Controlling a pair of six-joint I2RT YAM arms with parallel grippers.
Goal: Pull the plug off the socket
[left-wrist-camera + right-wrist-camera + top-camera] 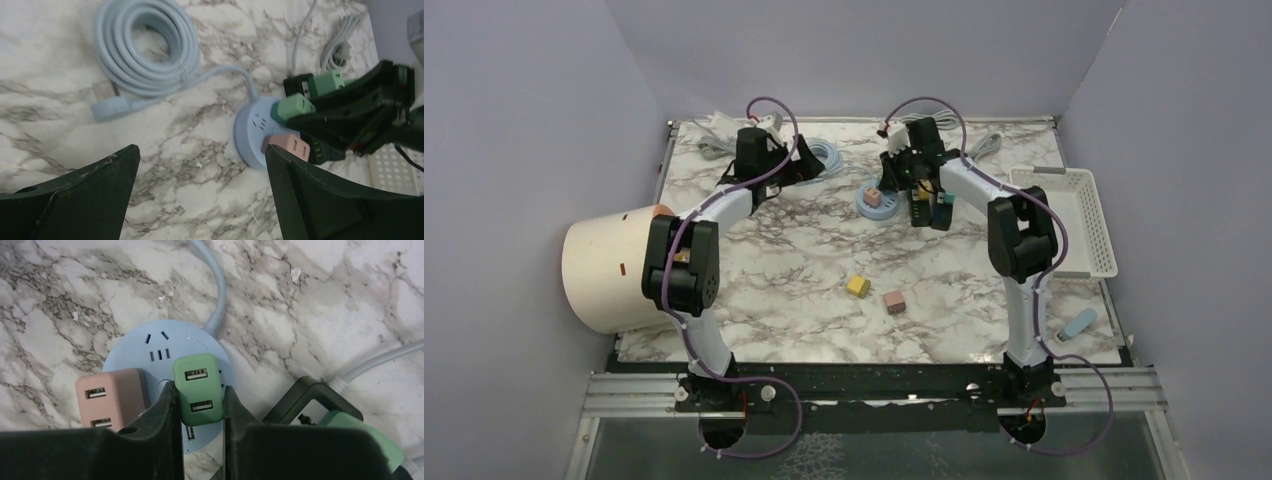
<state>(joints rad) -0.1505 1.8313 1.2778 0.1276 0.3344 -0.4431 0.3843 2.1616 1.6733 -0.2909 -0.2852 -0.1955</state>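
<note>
Briefly: no brand can be read. Faint raised lettering is seen on the round blue socket [127,352] near its cable exit, too small to be made out. Two USB ports are seen on the green plug [197,382], and two more on the pink plug [107,395] beside it. No other writing is visible.

Right arm: stretched forward to the far middle of the marble table [804,260], wrist pitched down over the socket. The right gripper [198,399] is closed narrow on the green plug, one finger pressed against each side. The green plug is held over the socket face, right of the pink plug. Whether its pins are fully seated cannot be told. A second green block [367,437] is seen in a black frame [305,397] just beside the socket.

Left arm: reached out to the far left of the table, near the coiled pale blue cable [145,47]. The left gripper [201,150] is spread wide above bare marble, with nothing held. The socket is seen off to its right, with the right gripper on it.

Elsewhere, seen from above: a white basket [1074,215] at the right edge, a beige tub [609,265] on its side at the left, and a yellow cube [857,286] and pink cube [895,301] mid-table.
</note>
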